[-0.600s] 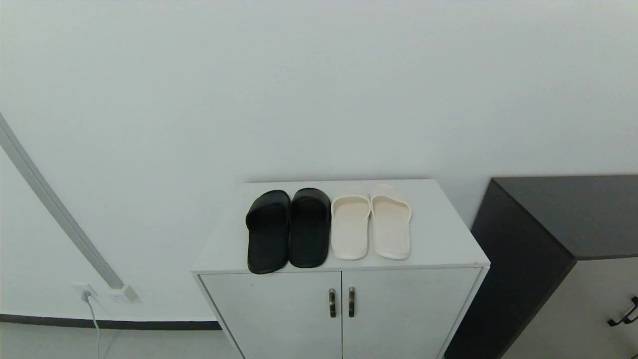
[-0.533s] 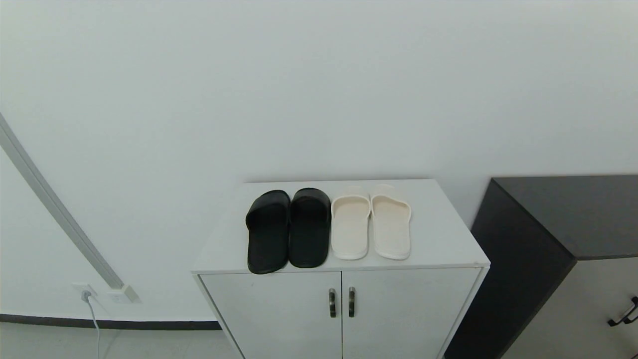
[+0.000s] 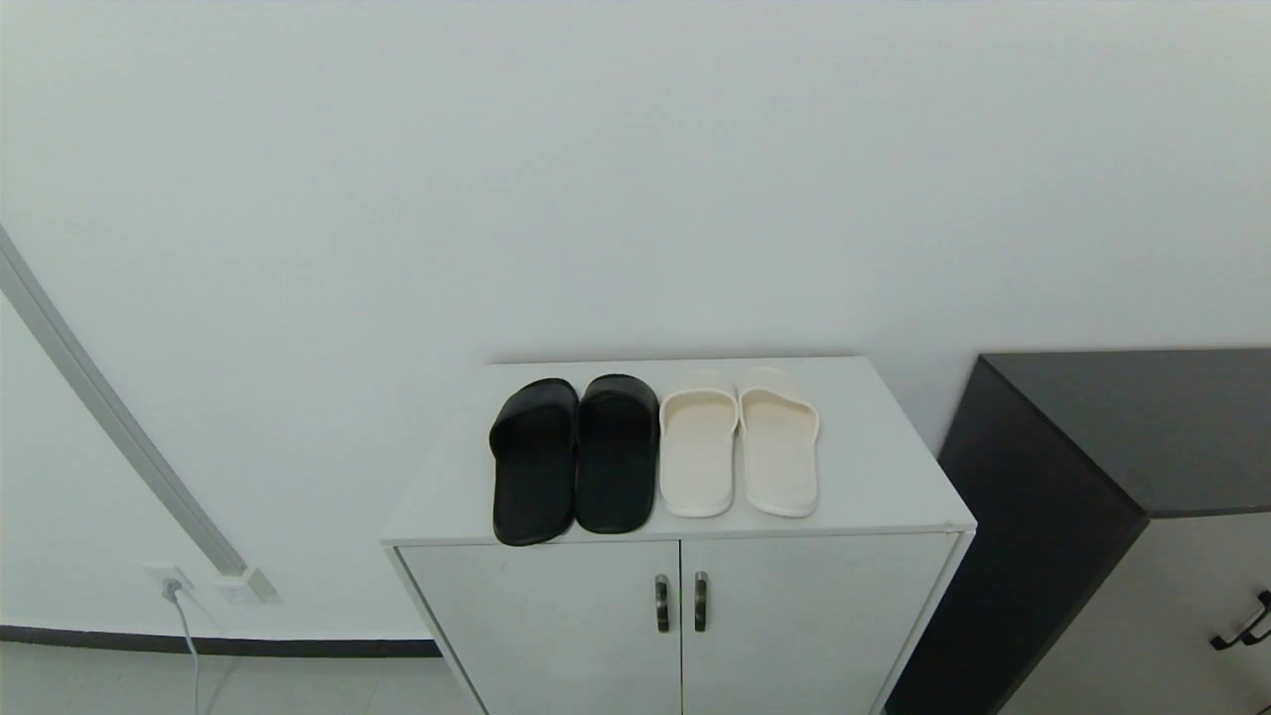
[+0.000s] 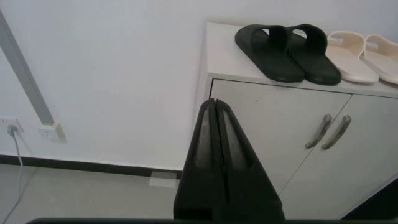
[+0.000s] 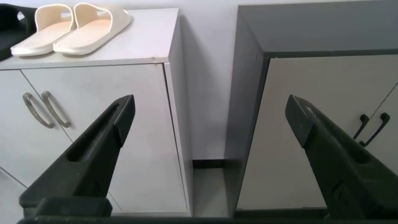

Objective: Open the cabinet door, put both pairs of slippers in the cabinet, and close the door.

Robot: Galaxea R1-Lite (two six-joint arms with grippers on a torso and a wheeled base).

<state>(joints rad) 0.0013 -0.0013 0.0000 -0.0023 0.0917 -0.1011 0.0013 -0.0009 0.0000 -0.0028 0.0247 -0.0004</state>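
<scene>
Evidently step one: cabinet doors shut; black slippers left, cream slippers right, on the cabinet top. Left claw closed, empty; right claw open. Next, judged: grip a centre handle, pull outward.

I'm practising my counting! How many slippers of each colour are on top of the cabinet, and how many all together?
Black slippers: 2
Cream slippers: 2
Total: 4 slippers, all lying on top of the white cabinet.
</scene>
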